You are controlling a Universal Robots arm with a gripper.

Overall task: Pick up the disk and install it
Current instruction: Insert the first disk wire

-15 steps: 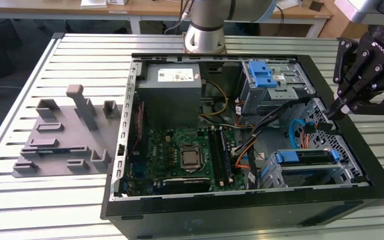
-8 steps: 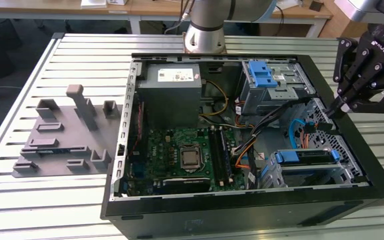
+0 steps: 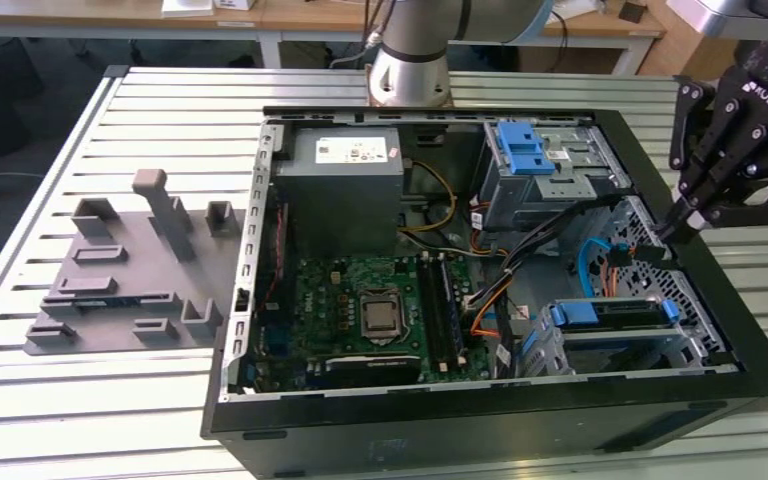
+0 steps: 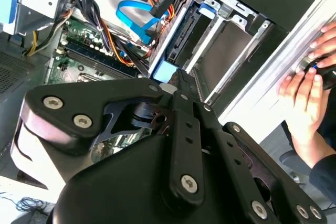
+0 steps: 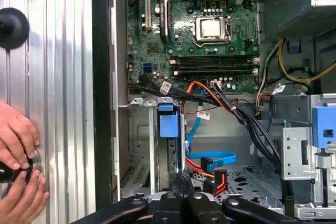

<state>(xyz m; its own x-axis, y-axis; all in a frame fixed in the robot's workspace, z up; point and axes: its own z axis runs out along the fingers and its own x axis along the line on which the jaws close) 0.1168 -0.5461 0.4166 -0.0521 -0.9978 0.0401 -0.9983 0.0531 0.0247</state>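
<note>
Far off to the exterior view's left of my claw, a grey moulded fixture (image 3: 117,275) lies on the slatted table (image 3: 157,130), probably as a place to park parts. Nearer to me, the open computer case (image 3: 491,430) lies on its side, so its inside faces up within my reach. Across it come the grey power supply box (image 3: 344,185), the green motherboard (image 3: 357,310), and the silver cage with a blue latch (image 3: 534,150). Close beside my claw, lower in the case's corner, the disk (image 3: 607,313) sits in its bay, blue end outward, apparently slid home. My claw (image 3: 668,237) hangs over the case's edge, fingers closed together and gripping nothing. Beyond the case wall, a person's hand (image 5: 16,156) rests on the table.
</note>
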